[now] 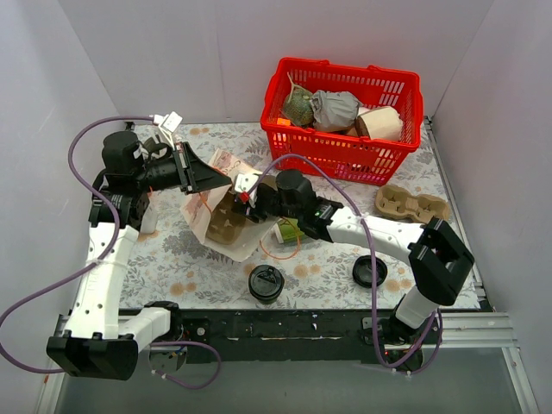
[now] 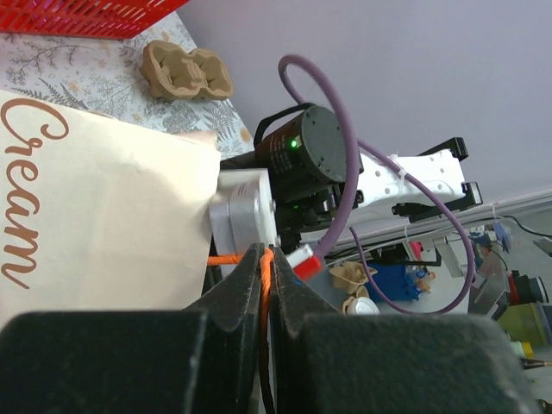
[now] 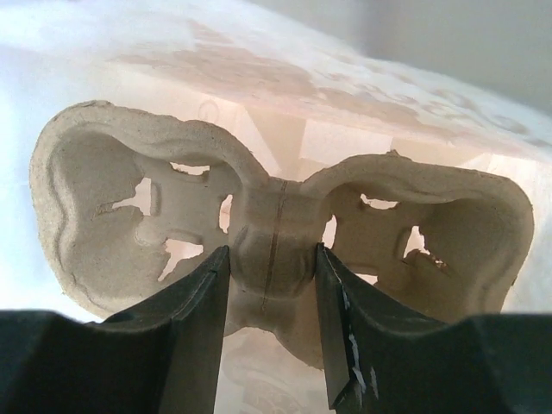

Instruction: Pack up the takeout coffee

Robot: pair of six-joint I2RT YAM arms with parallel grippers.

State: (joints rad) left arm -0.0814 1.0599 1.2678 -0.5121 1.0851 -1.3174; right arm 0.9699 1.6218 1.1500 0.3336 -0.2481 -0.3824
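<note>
On the floral tablecloth (image 1: 194,278), left pincer (image 2: 267,255) pinches bag handle (image 2: 266,286), right pincer (image 3: 272,280) grips carrier (image 3: 112,207).

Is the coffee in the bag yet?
Not yet. Done: the left gripper pinches the paper bag's orange handle. In hand: the right gripper grips a cardboard cup carrier at the bag's mouth. Left: the lidded coffee cup stands on the table, outside the bag.
</note>
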